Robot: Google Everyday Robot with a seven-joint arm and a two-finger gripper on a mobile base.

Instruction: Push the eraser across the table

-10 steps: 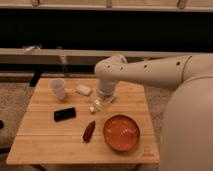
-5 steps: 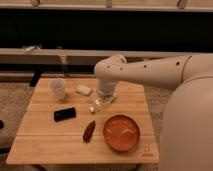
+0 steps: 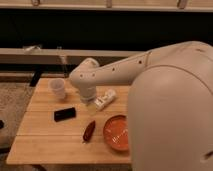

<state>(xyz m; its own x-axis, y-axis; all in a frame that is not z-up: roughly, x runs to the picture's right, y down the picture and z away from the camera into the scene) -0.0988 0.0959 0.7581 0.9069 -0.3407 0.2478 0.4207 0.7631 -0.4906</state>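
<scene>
Gripper (image 3: 93,103), its state untellable, well above table with probable white eraser (image 3: 105,99) on it (image 3: 45,134)

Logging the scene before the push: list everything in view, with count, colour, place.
Square table with light bamboo-plank top: one, pale wood, centre.
Small translucent plastic cup: one, whitish, table's rear left.
Flat black rectangular object: one, left of centre.
Dark red elongated object: one, front centre.
Round orange-red bowl: one, front right.
White oblong object, likely the eraser: one, white, near the table's middle.
Robot arm: one, white, reaching over the table.
Gripper: one, well above the table's middle.
</scene>
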